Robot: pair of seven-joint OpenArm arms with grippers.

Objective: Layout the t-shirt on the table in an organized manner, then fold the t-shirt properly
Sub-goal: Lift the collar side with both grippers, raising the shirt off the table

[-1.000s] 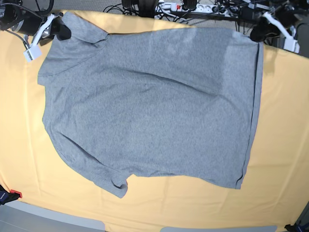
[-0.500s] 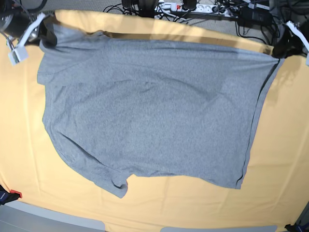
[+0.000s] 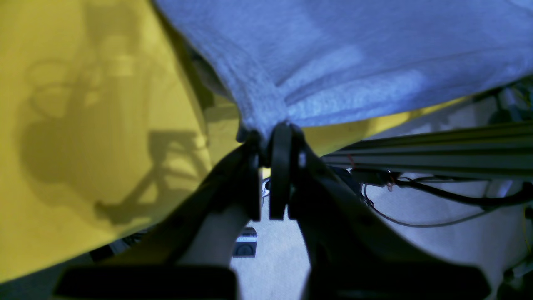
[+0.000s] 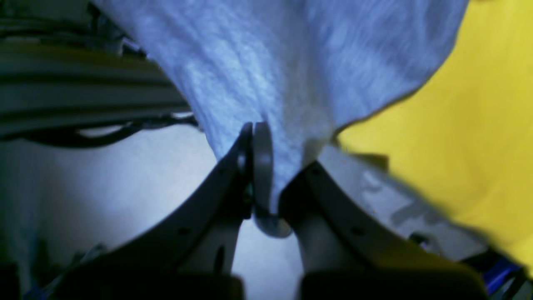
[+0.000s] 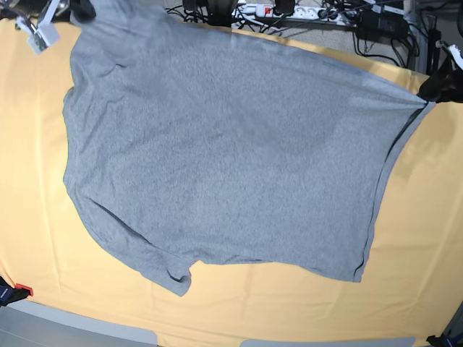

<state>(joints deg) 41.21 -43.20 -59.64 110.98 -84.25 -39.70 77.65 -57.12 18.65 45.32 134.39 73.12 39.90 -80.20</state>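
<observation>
The heather-grey t-shirt (image 5: 231,159) lies plain side up across the pale yellow table (image 5: 29,181), its far edge lifted and stretched. My left gripper (image 5: 432,88) is shut on the shirt's far right corner, by the hem. The left wrist view shows that gripper (image 3: 270,139) pinching bunched t-shirt (image 3: 354,54) fabric above the table (image 3: 83,125). My right gripper (image 5: 79,10) is shut on the far left corner, near the sleeve. Seen from the right wrist, the right gripper (image 4: 272,166) clamps a fold of t-shirt (image 4: 291,62) beside the table (image 4: 479,125).
A power strip and tangled cables (image 5: 289,13) run behind the table's far edge. An aluminium rail (image 3: 437,152) lies just past that edge. A white part is fixed to the right gripper. A red-tipped clamp (image 5: 18,291) sits at the front left corner.
Both grippers have moved apart and up with the shirt in them. The far edge of the shirt is now pulled wider and tauter.
</observation>
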